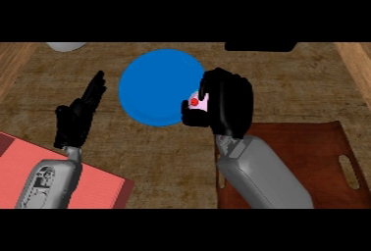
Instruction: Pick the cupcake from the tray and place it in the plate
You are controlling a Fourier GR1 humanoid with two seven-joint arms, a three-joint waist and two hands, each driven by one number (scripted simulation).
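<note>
Right hand (226, 103) curled around pink cupcake (197, 101), just over blue plate's (156, 86) edge. Brown tray (304, 142) below it. Left hand (78, 115) open, fingers straight.

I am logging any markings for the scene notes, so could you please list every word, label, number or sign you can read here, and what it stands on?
None: no readable text on the blue plate, the cupcake in the right hand, the brown tray, the red mat or the left hand.
</note>
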